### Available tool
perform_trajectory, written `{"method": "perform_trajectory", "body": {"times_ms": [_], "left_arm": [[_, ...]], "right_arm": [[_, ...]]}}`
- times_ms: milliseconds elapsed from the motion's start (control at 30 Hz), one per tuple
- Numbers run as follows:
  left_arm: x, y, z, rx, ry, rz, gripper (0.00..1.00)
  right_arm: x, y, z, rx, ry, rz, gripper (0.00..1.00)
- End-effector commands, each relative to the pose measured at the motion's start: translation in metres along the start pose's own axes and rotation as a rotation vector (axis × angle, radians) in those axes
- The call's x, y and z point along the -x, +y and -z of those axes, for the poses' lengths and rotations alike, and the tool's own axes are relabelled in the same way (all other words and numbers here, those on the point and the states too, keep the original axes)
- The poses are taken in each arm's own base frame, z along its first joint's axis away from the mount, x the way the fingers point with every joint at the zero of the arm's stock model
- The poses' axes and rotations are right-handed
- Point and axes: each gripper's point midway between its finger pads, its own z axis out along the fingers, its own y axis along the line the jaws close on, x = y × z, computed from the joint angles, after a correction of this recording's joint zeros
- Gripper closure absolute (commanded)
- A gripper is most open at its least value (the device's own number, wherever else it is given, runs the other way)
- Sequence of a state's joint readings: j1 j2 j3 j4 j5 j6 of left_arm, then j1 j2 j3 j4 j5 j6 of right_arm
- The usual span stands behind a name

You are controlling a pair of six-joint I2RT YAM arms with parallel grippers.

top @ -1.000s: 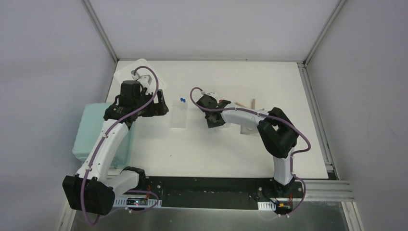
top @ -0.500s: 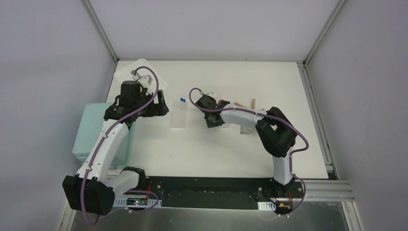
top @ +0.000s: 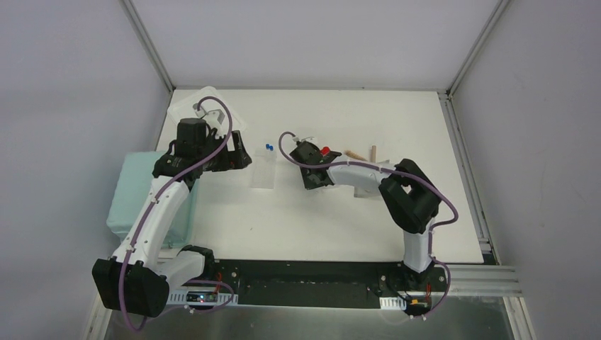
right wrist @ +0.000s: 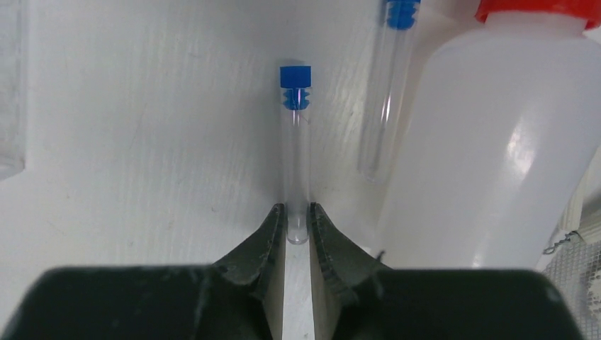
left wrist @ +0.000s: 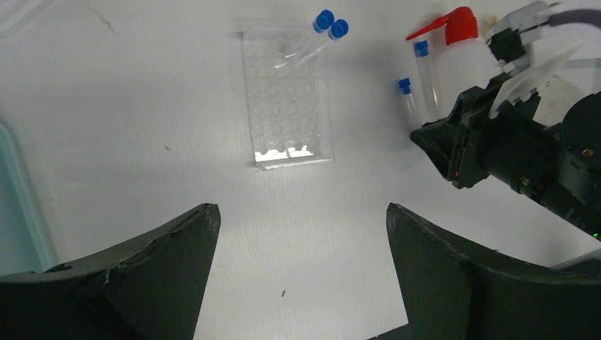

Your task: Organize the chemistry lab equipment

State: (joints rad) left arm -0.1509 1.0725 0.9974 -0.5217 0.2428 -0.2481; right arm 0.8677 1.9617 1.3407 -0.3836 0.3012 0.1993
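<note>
Right gripper point(right wrist: 296, 230): we see its fingers point(right wrist: 266, 234) drawn close together, clamped on the round end of a tube point(right wrist: 295, 142).
Tube: it lies flat on the table point(top: 319, 219), pointing straight away from the fingertips. Only its closed end sits between them, and the blue cap is at the far end, well clear of the fingers.
Second tube point(right wrist: 386, 106): we find it just right of the gripped one and a little farther out. It lies nearly parallel and outside the fingers, with its cap far.
Bottle point(right wrist: 482, 156): it is white with a red top, just right of the second tube and close beside the right finger.
Left gripper point(left wrist: 299, 212): its fingers stand wide apart and hold nothing, hanging above bare table on the near side of the rack point(left wrist: 287, 99).
Rack: it lies flat between the two grippers, apart from both.
Tube pair point(left wrist: 312, 39): these lean at the rack's far end, caps past its edge. We cannot tell whether they sit in holes.
Tools point(top: 359, 153): they lie just beyond the right arm, right of the bottle.
Container point(top: 212, 95): it is at the far left corner, behind the left wrist.
Bin point(top: 135, 191): it sits on the table, at its left edge.
</note>
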Motion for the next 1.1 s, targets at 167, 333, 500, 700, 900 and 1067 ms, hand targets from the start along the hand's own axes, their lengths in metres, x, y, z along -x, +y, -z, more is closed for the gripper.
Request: {"method": "perform_trajectory", "body": {"times_ms": [167, 333, 500, 700, 900, 1067], "left_arm": [[0.021, -0.062, 0.024, -0.286, -0.055, 0.206, 0.11], [0.007, -0.095, 0.027, -0.469, 0.086, 0.304, 0.12], [-0.016, -0.127, 0.031, -0.601, 0.259, 0.332, 0.13], [-0.034, -0.141, 0.031, -0.618, 0.326, 0.328, 0.22], [-0.042, -0.148, 0.033, -0.628, 0.349, 0.313, 0.4], [-0.049, -0.147, 0.028, -0.616, 0.372, 0.318, 0.49]], "right_arm": [[0.015, 0.034, 0.092, 0.327, -0.274, 0.047, 0.98], [0.005, 0.068, 0.146, 0.513, -0.429, 0.112, 1.0], [0.001, 0.086, 0.183, 0.587, -0.505, 0.162, 1.0], [0.004, 0.09, 0.206, 0.609, -0.584, 0.189, 1.0], [0.003, 0.088, 0.213, 0.616, -0.607, 0.191, 1.0], [0.002, 0.088, 0.216, 0.617, -0.622, 0.189, 1.0]]}}
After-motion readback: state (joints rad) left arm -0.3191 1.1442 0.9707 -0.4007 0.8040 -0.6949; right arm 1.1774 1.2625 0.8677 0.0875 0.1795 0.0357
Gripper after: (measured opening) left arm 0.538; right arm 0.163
